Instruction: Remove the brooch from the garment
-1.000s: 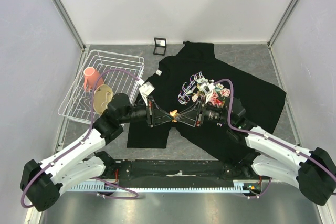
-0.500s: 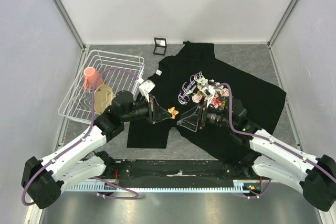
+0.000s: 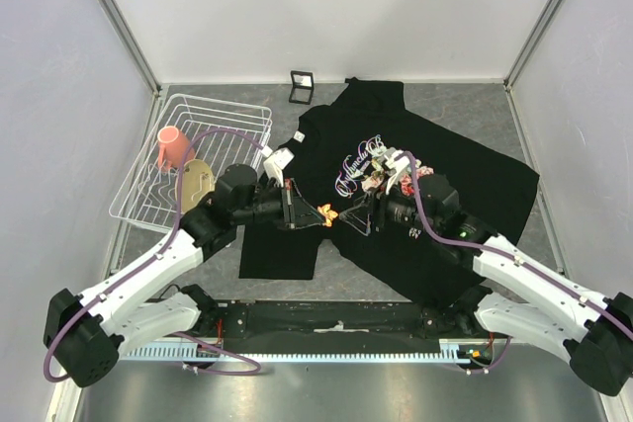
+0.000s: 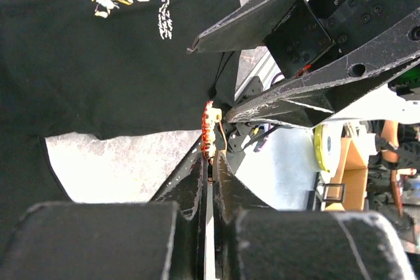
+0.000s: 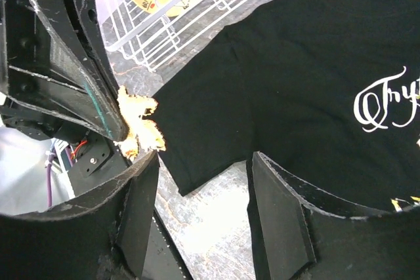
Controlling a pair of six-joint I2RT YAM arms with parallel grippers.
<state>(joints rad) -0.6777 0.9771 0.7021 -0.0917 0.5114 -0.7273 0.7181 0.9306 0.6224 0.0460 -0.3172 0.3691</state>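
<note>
Brooch (image 3: 326, 212) sits pinched in your left gripper (image 3: 317, 214), fingers clamped on it, over the black T-shirt (image 3: 455, 165) by its near-left edge. Your right gripper (image 3: 362, 216) hangs just beside it, fingers spread apart.

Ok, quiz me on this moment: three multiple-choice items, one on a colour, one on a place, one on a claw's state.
1. What colour is the shirt?
A) black B) white C) blue
2. Where is the pink cup?
A) on the shirt B) in the wire rack C) under the shirt
3. How is the left claw?
A) open, holding nothing B) shut on the cup C) shut on the brooch

Answers:
1 A: the fabric is black around its flower print.
2 B: the cup sits inside the rack at the left of the table.
3 C: the left wrist view shows the orange brooch pinched at its fingertips, while the right claw is open close by.
</note>
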